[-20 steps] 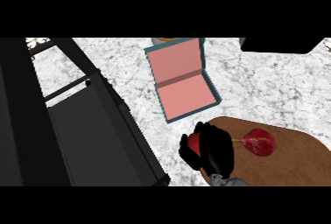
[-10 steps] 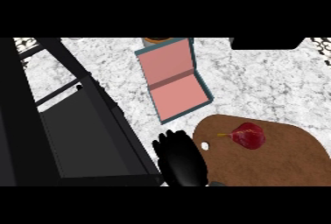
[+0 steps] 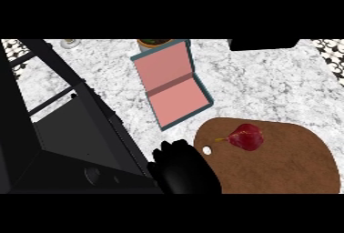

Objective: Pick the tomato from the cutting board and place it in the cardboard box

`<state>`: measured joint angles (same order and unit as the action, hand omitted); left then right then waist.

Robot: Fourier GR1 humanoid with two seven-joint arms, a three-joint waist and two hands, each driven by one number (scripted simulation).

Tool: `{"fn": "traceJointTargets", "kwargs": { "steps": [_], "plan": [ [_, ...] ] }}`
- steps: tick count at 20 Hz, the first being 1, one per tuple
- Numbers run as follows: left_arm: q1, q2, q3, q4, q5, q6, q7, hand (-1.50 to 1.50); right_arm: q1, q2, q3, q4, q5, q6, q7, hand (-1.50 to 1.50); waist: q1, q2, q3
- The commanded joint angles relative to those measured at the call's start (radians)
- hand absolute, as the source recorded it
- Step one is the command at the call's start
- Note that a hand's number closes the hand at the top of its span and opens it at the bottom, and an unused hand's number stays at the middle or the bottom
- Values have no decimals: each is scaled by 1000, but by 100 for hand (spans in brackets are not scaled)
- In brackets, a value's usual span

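A dark red pear [image 3: 247, 137] with a short yellowish stem lies on the brown cutting board [image 3: 289, 168] at the lower right. The cardboard box [image 3: 171, 86], teal outside and pink inside, stands open on the marble counter, up and left of the board. My right hand [image 3: 183, 169] is at the board's left edge, left of and below the pear and apart from it. It is closed around the tomato, which it hides from view. My left hand shows nowhere.
A large black appliance [image 3: 67, 136] fills the left side, close beside the hand. A round pot [image 3: 154, 42] stands behind the box. A small round item [image 3: 69, 43] is at the top left, a dark block [image 3: 262, 44] at the top right.
The hand has drawn back with the tomato, down and to the left, to the board's left edge. The pear stays on the board. The view itself has shifted.
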<state>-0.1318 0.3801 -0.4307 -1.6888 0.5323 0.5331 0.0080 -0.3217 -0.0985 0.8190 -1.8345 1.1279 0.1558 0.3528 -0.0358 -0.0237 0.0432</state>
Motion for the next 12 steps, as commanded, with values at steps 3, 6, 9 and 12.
{"fn": "traceJointTargets", "kwargs": {
  "steps": [3, 6, 9, 12],
  "plan": [
    [-62, 174, -100, 51, -139, -140, 0, 0, -26, 51, -64, -202, -81, 42, 11, 150, -38, 17, -38],
    [-59, 181, -95, 47, -135, -144, 6, 0, -4, 77, -77, -243, -99, 66, 54, 150, -36, 17, -39],
    [-56, 183, -95, 36, -140, -142, 13, 0, -14, 75, -139, -308, -108, 103, 98, 150, -40, 15, -39],
    [-80, 174, -99, 41, -164, -135, 12, 0, -43, 81, -183, -307, -115, 134, 120, 150, -31, 21, -40]
  ]
}}
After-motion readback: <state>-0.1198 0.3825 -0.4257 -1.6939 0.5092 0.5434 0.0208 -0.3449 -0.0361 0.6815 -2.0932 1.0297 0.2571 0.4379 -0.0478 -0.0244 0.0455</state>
